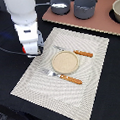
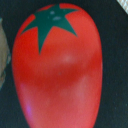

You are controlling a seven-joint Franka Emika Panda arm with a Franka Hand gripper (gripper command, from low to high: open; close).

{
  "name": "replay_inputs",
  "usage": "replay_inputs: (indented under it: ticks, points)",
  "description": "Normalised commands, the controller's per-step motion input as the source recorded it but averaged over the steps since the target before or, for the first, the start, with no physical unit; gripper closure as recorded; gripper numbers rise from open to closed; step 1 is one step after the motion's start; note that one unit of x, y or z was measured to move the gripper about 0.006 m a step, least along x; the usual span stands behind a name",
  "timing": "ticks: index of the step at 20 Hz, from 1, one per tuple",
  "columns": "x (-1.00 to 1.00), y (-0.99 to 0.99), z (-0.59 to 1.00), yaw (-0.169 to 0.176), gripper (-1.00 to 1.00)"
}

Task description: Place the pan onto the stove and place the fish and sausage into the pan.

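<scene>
The pincer [image 1: 31,53] hangs low at the placemat's [image 1: 91,69] nine o'clock edge; whether it is open or closed cannot be told. The tomato [image 2: 57,67], red with a green star, fills the wrist view. On the stove [image 1: 102,21] at twelve o'clock stand one pan [image 1: 60,5] with something white inside and one pot [image 1: 85,7]. One plate [image 1: 64,62], one knife [image 1: 75,53] and one fork [image 1: 64,77] lie on the placemat.

My arm [image 1: 25,25] is hanging beside the placemat's [image 1: 91,64] nine o'clock edge; the pan [image 1: 60,5] is sitting on the stove [image 1: 102,19] at twelve.
</scene>
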Motion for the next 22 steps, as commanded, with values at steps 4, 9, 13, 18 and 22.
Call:
replay_inputs:
  ticks: [4,9,13,18,22]
  points:
    - [-0.62,-0.02,-0.19,0.042,1.0]
    - [-0.47,0.0,-0.13,0.045,1.0]
    - [-0.33,0.0,-0.11,0.046,1.0]
    - [-0.22,0.0,-0.12,0.049,1.0]
    - [-0.19,0.0,-0.14,0.053,1.0]
